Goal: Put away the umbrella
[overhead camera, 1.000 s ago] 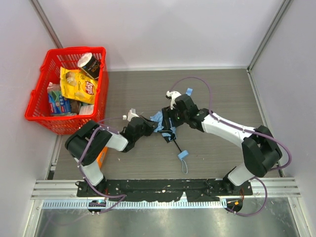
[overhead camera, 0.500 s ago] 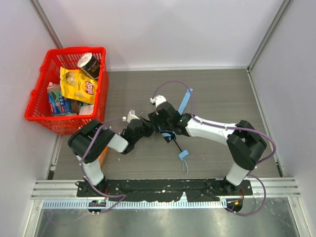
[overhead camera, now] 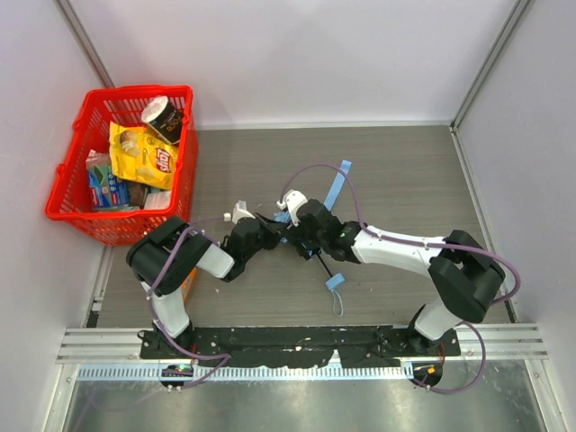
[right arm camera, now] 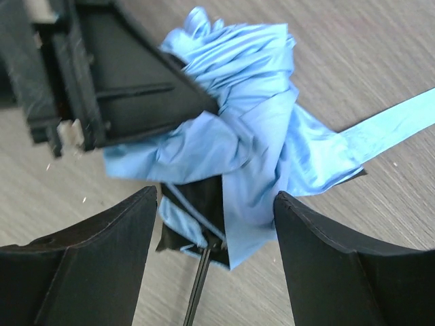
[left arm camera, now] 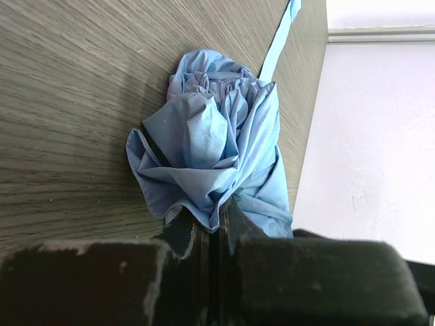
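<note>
Umbrella [left arm camera: 211, 149] lay bunched near the middle of the table [overhead camera: 405, 171], left gripper [left arm camera: 212, 227] clamped on its cloth and right gripper [right arm camera: 214, 204] spread wide astride it, so, in my judgement, the right jaws should close low, beside the shaft [right arm camera: 197, 292], gathering the loose folds.

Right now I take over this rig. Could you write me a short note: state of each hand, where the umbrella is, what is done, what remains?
Left hand: shut on the bunched cloth of the umbrella.
Right hand: open, one finger on each side of the bundle, not gripping.
Umbrella: on the table, between the two arms. Its closing strap lies loose and unwrapped; its shaft points toward the near edge.
Done: cloth gathered into a bundle.
Left: probably wrap and fasten the strap, then put the umbrella away.
</note>
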### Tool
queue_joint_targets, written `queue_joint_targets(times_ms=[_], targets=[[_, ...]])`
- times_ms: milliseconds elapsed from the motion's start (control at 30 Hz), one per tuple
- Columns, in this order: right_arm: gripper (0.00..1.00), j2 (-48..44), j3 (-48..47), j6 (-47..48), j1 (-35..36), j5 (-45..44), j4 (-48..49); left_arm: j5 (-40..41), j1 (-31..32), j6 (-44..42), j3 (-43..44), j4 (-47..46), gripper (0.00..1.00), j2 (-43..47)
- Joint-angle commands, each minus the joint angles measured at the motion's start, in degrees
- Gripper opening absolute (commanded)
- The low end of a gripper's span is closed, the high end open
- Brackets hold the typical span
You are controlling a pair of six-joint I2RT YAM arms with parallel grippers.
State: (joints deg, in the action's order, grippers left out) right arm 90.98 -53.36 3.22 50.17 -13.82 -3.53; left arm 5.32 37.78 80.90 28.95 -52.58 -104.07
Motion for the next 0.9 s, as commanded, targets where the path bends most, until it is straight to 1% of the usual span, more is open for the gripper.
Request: queue_joint_targets(times_ms=[0, 100, 133, 200, 300, 400, 500, 600, 700, 733, 800, 833, 867], targets=[[0.75, -4.41, 2.21, 3.98, 0.45, 5.90, 0.27, -0.75, 0.63, -2.33, -1.97, 11.09, 0.00, -3.24], [0.75, -4.84, 3.70, 4.77, 0.54, 6.53, 3.08, -0.93, 0.63, -2.07, -1.97, 10.83, 0.00, -3.33], [0.75, -4.76, 4.66, 5.21, 0.63, 6.09, 5.87, -1.01, 0.54, -2.15, -1.88, 10.83, 0.00, -3.33], [0.76, -3.80, 4.67, 6.70, 0.80, 4.61, 7.74, -0.93, 0.54, -2.07, -1.97, 10.92, 0.00, -3.16], [0.77, -0.20, 3.01, 9.94, 1.33, 0.56, 8.27, -1.19, 0.54, -2.07, -1.88, 11.00, 0.00, -3.24], [0.77, 2.61, 2.56, 12.94, 1.42, -0.58, 11.43, -1.54, 0.54, -1.80, -1.88, 10.83, 0.00, -3.51], [0.77, 5.60, 1.60, 15.40, 1.86, -0.77, 11.88, -1.89, 0.63, -1.36, -1.79, 10.57, 0.00, -3.77], [0.77, 9.38, 0.37, 16.28, 1.95, -2.87, 12.32, -1.89, 0.54, -1.36, -1.88, 10.48, 0.00, -3.60], [0.77, 12.37, -1.21, 15.06, 1.95, -6.46, 11.80, -1.98, 0.54, -1.19, -2.05, 10.30, 0.00, -3.59], [0.76, 14.21, -2.35, 13.93, 1.95, -6.83, 11.01, -1.98, 0.54, -1.19, -2.14, 10.21, 0.00, -3.59], [0.71, 16.49, -2.45, 12.35, 1.77, -8.84, 11.26, -2.16, 0.63, -1.01, -2.14, 10.04, 0.00, -3.42], [0.65, 17.38, -2.79, 11.55, 1.68, -9.72, 9.44, -2.07, 0.54, -1.01, -2.23, 10.04, 0.00, -3.33], [0.61, 18.87, -4.02, 9.11, 1.51, -10.25, 8.11, -2.16, 0.54, -1.01, -2.32, 9.95, 0.00, -3.33]])
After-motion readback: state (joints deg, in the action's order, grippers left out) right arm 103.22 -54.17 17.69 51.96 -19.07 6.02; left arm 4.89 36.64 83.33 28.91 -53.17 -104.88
